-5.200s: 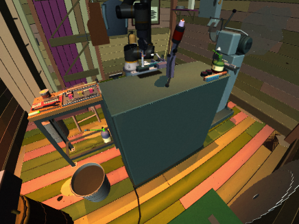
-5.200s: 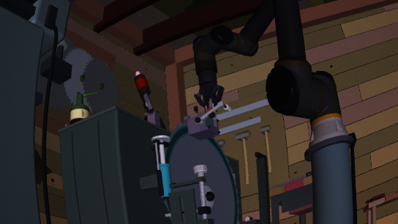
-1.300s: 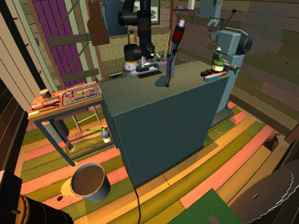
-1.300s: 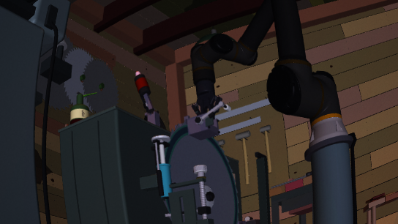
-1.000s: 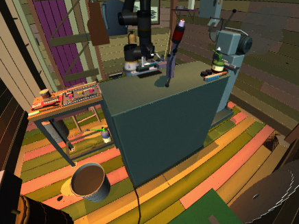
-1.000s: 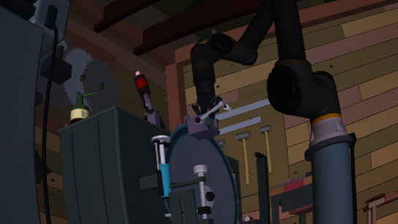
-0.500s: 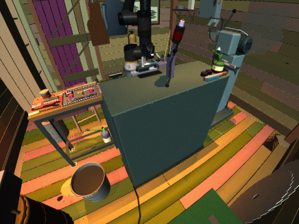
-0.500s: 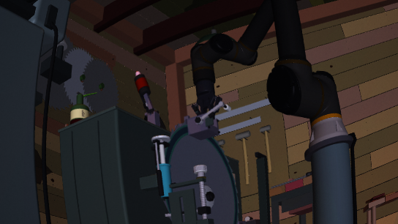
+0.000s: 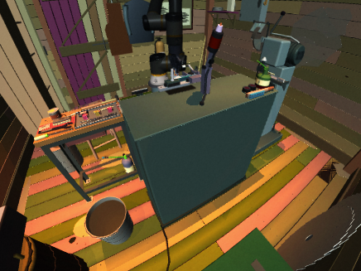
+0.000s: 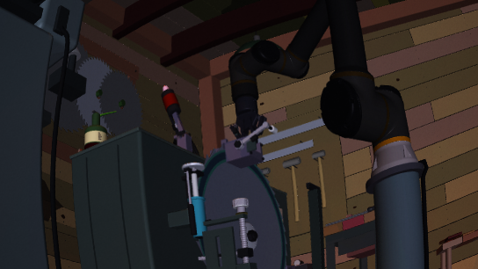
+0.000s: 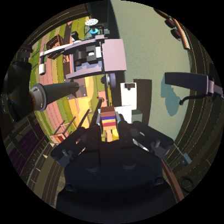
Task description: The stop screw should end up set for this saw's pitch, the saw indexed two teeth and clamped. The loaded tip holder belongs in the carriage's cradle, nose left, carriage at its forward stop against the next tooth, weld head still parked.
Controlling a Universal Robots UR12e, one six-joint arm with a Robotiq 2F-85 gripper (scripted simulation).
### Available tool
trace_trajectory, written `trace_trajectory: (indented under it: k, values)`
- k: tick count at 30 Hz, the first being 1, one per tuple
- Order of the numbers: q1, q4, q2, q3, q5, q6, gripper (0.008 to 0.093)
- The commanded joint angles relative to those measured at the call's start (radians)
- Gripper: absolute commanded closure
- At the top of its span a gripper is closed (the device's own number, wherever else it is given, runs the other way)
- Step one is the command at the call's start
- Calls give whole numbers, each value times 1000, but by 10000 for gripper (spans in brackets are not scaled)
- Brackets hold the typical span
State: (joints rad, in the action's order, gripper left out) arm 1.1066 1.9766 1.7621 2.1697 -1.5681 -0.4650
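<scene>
The grey clamp block (image 10: 242,153) sits astride the top rim of the round saw blade (image 10: 239,211), which stands on edge at the back of the green cabinet (image 9: 194,140). My gripper (image 11: 109,131) is closed on a small striped block, brown, yellow, blue and red, which I take for the tip holder (image 11: 108,120); I hold it just above the white carriage (image 11: 129,101). The clamp's lever (image 10: 255,133) sticks up beside my fingers. The weld head (image 9: 214,40), red with a pink tip, stands raised on its arm over the cabinet top.
The cabinet's back edge drops off just in front of the saw. A threaded screw with a knurled knob (image 10: 240,228) and a blue cylinder (image 10: 197,211) stand beside the blade. A green bottle (image 9: 262,76) and a tray (image 9: 258,91) sit at the cabinet's right; a side table (image 9: 78,119) stands left.
</scene>
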Motion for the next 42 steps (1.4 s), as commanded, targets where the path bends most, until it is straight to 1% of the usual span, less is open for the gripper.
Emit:
trace_trajectory:
  k: [1, 10, 11, 32, 33, 42]
  values:
    - [0, 0, 0, -1, 0, 0, 934]
    - [0, 0, 0, -1, 0, 0, 934]
    - [0, 0, 0, -1, 0, 0, 924]
    - [0, 0, 0, 0, 0, 0, 504]
    - [0, 0, 0, 0, 0, 0, 494]
    - [0, 0, 0, 0, 0, 0, 494]
